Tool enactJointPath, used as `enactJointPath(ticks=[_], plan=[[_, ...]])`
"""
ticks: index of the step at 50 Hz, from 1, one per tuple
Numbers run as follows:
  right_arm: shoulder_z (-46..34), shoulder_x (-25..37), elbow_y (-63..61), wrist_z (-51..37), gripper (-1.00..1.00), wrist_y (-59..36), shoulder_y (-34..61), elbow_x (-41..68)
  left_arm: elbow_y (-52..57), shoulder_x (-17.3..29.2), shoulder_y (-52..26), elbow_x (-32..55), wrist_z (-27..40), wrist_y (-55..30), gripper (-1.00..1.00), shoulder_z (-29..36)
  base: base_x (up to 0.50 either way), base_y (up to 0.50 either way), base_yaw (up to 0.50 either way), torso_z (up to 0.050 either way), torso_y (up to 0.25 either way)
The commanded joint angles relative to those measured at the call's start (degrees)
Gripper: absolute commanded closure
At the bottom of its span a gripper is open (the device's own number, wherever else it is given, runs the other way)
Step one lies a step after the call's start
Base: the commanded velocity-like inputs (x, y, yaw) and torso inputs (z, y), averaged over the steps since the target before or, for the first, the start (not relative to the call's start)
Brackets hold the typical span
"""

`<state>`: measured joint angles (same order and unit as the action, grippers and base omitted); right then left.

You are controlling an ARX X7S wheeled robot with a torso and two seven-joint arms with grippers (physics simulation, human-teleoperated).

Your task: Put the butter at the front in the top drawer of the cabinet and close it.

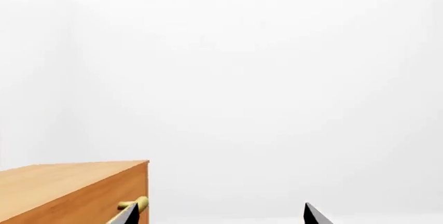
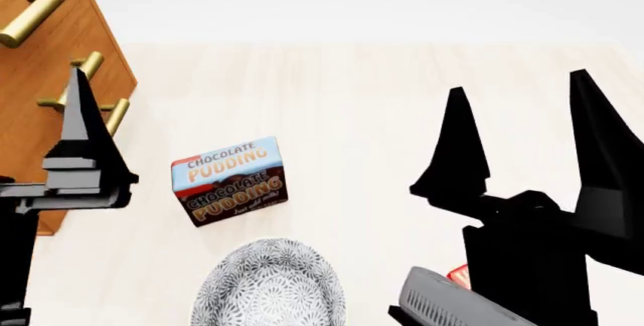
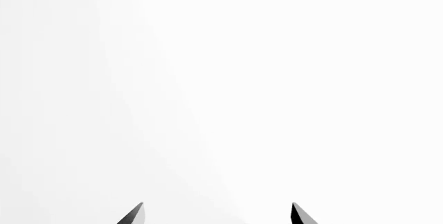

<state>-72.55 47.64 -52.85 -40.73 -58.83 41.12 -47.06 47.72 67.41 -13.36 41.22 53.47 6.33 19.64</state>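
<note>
Both grippers' jaws gape empty; only the head view shows pudding box (image 2: 231, 180), perhaps butter's red corner (image 2: 459, 274).

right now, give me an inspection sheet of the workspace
surface: pale wood-look tabletop, mostly bare.
job's things: cabinet at the left with brass handles; drawers look shut; butter not identifiable.
clutter: chocolate pudding box; patterned bowl; a red item mostly hidden behind the right arm.
grippers: left gripper open, empty, near the cabinet; right gripper open, empty.
cables: nothing seen.
surroundings: plain white background.
</note>
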Motion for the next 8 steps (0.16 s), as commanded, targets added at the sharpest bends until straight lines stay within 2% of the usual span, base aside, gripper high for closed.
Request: enactJointPath(ticks=[1, 8], plan=[[1.01, 0.25, -1.36, -0.34, -1.0, -0.21, -0.39, -0.61, 8.25, -0.23, 9.65, -18.61, 3.02, 3.06, -1.0, 2.13, 0.0, 0.0, 0.0, 0.0, 0.0], [1.58, 0.22, -2.73, -0.43, -1.0, -0.56, -0.65, -1.59, 8.07, -3.51, 11.48, -26.69, 2.71, 2.05, -1.0, 5.61, 0.0, 0.0, 0.0, 0.0, 0.0]])
